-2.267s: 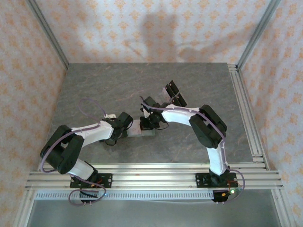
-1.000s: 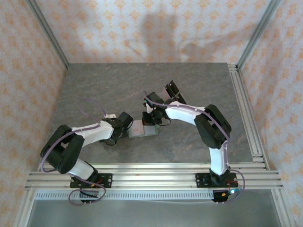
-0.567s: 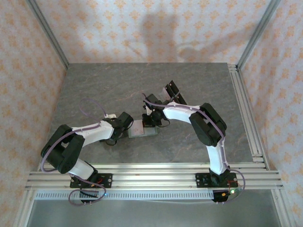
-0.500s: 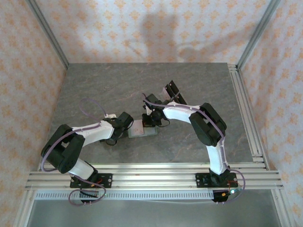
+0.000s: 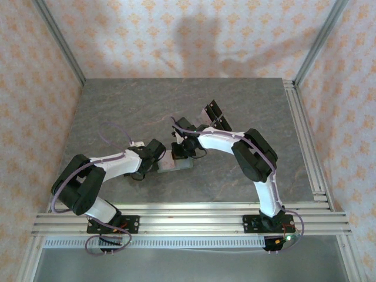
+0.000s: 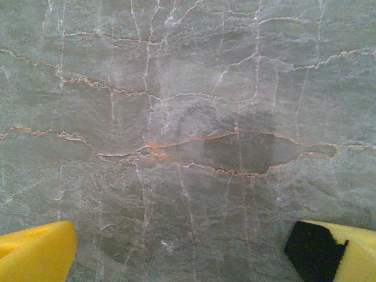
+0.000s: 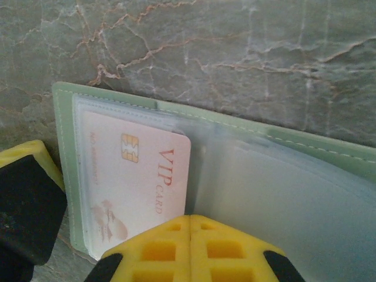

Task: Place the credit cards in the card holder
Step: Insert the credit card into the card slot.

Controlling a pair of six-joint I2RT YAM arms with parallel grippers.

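The card holder (image 7: 63, 147) lies open on the table, sage green outside with clear sleeves inside. A pale pink credit card (image 7: 135, 176) printed "VIP CARD" sits in its left sleeve. My right gripper (image 7: 190, 235) is shut, its yellow fingers pressed together just above the holder's middle fold, nothing between them. In the top view the right gripper (image 5: 180, 147) hangs over the far part of the holder (image 5: 179, 165). My left gripper (image 5: 156, 158) is open at the holder's left edge, and the left gripper (image 6: 188, 261) has bare table between its tips.
A dark-framed object (image 5: 216, 116) stands on the table behind the right arm. Aluminium rails (image 5: 305, 141) run along the right side and the near edge. A yellow and black finger of my left gripper is close by the holder's left edge.
The right gripper has shifted a little to the left over the holder. The left arm has stayed put, and the holder has slid slightly to the left.
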